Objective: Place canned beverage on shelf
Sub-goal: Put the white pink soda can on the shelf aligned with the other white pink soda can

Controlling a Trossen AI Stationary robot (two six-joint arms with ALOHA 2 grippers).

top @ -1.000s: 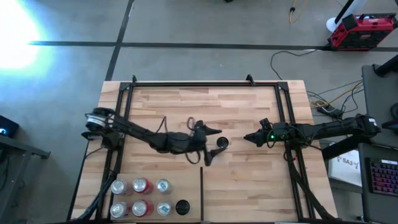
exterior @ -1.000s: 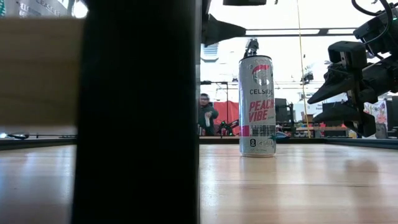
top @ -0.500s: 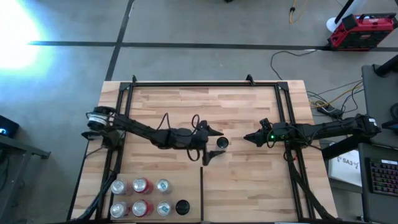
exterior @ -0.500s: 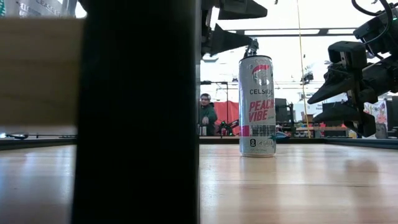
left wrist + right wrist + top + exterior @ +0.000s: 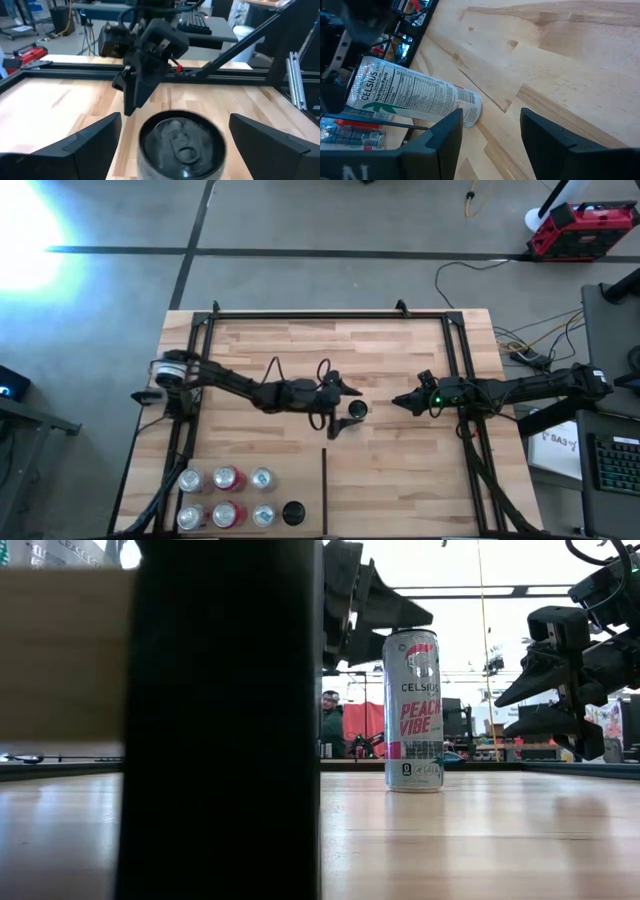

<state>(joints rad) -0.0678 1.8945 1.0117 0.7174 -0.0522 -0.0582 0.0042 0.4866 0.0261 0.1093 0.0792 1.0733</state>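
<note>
The tall silver aluminium beverage can with pink "Peach Vibe" lettering stands upright near the middle of the shelf, a large light butcher-block wooden board framed by black metal rails. Its long axis is vertical and its base is flat on the wood.

The left gripper sits just beside the can on the side facing the left arm, with its fingers spread wide. In the left wrist view the two dark fingers flank the dark can top on either side with clear wood showing between each finger and the can, so nothing is held. The can lies directly ahead of this gripper and between its fingers. My judgement is that the can already rests on the shelf and the next move is most likely to grasp it with the left gripper.

The right gripper waits a little way from the can on the opposite side, pointing at it. It is about half open with nothing between its fingers.

Six further cans in silver and red and one dark-topped can stand grouped at the shelf's near edge, well apart from the lone can, beside the short thin black divider strip.

Limits: in the low view a broad black post hides much of the shelf, and only part of the left gripper shows beside the can's top. Finger height against the can is hard to judge.
</note>
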